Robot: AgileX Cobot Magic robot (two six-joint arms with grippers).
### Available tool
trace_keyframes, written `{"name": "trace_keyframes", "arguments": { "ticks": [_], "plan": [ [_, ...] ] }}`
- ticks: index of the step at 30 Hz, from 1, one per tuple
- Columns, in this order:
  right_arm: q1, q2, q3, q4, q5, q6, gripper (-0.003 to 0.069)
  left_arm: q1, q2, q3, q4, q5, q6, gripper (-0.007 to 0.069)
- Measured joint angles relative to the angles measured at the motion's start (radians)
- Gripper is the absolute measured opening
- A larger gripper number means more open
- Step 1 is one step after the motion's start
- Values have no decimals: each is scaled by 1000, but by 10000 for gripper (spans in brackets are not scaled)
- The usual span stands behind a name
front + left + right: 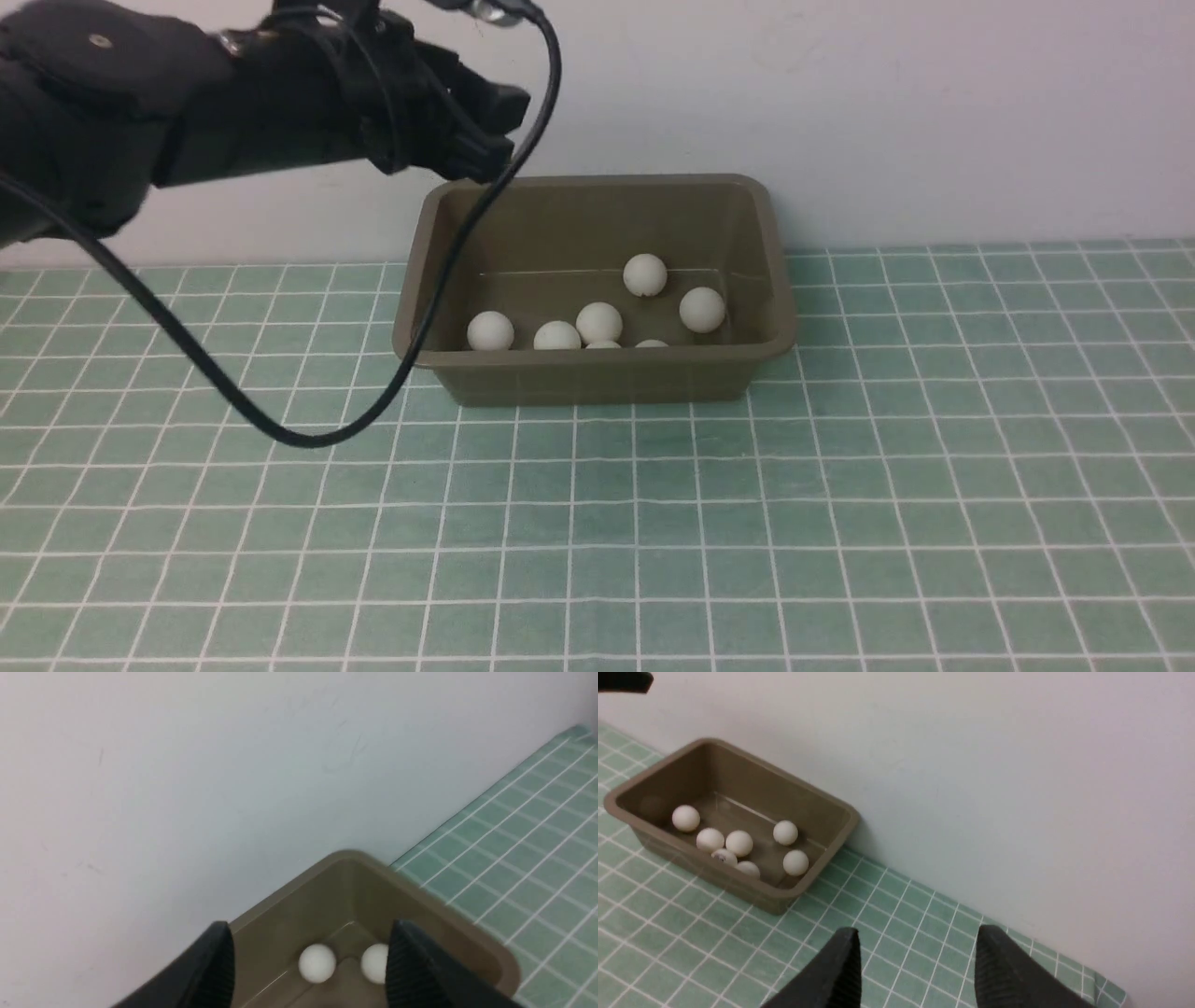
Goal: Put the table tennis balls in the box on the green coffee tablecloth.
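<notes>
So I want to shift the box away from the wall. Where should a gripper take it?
On the box, probably pinch the right-end rim from above, towards the back, one finger inside: the flared lip gives purchase, and the table tennis balls crowd the near wall.

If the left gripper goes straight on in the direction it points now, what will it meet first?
Probably the inside of the box, near the two table tennis balls by its far corner; the open left gripper points down into it. Depth is unclear.
</notes>
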Motion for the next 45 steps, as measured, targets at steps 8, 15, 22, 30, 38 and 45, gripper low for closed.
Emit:
{"name": "trace_keyframes", "arguments": {
  "ticks": [8,15,22,30,38,45],
  "plan": [
    [0,-203,57,88,-24,-14,318,0,-20,0,-38,52,0,394],
    [0,-418,324,99,-136,-2,318,0,-20,0,-40,74,0,394],
    [0,-630,739,103,-560,37,318,0,-20,0,-40,94,0,394],
    [0,-669,1082,78,-876,84,318,0,-20,0,-73,125,0,394],
    [0,-669,1180,54,-945,264,318,0,-20,0,-92,160,0,394],
    [0,-669,1217,25,-859,380,318,0,-20,0,-125,196,0,394]
  ]
}}
